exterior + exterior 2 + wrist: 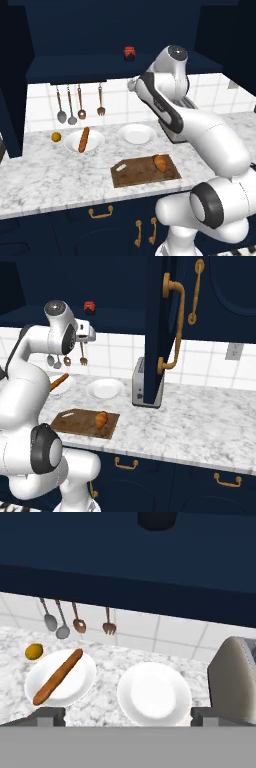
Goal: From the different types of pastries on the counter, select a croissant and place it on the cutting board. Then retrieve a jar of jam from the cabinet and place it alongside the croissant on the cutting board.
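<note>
The pincer (91,332) is held high above the worktop (45,175), just under the front edge of the cabinet (75,35) shelf. In the hand view its two dark fingertips (50,716) sit far apart at the bottom corners with nothing between them, so it is released and carries nothing.

Looking down from it, an empty white plate (154,692) lies straight below. To the plate's left is a second white plate (82,684) with the long brown baguette (57,677) lying slantwise across it, and a small round orange-yellow fruit (34,651) rests on the marble just beyond that plate's far left rim. On the tiled wall behind them hang two grey spoons (56,624) and two copper utensils (92,623). A grey toaster (232,677) stands to the right of the empty plate.

Nearer the front edge of the worktop lies the cutting board (135,175), flat, in front of the empty plate and apart from it. The croissant (160,162) sits on the board, toward its far right corner.

Up in the cabinet, the jar of jam (129,53) stands upright on the shelf, in the shadowy recess above and behind the pincer, untouched and well apart from the fingers. The cabinet door (162,331) with its brass handle hangs open, edge-on, by the toaster.
</note>
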### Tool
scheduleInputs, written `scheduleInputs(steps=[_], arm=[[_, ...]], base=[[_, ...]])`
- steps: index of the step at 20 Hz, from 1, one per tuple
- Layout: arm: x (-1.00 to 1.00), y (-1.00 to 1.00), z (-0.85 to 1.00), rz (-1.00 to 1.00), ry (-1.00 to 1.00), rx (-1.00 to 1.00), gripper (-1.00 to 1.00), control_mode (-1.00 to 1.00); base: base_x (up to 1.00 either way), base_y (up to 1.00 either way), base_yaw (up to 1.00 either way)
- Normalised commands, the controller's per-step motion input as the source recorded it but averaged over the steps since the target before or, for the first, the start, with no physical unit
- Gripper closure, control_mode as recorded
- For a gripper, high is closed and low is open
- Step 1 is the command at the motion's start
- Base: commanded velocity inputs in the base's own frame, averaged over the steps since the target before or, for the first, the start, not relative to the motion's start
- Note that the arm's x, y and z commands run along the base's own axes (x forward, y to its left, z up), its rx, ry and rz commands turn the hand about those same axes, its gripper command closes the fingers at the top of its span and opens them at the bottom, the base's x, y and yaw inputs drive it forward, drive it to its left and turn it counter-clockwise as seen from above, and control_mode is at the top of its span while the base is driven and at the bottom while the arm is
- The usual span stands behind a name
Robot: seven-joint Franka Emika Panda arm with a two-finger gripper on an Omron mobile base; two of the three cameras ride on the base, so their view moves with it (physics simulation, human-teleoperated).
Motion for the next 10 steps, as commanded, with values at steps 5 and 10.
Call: scheduleInputs(steps=[5,10], arm=[[0.10,0.00,0.83,0.00,-0.20,0.00,-1.00,-1.00],[0.00,0.00,0.56,0.01,-0.18,0.00,-1.00,-1.00]], base=[[0.00,0.00,0.00],[0.00,0.00,0.00]])
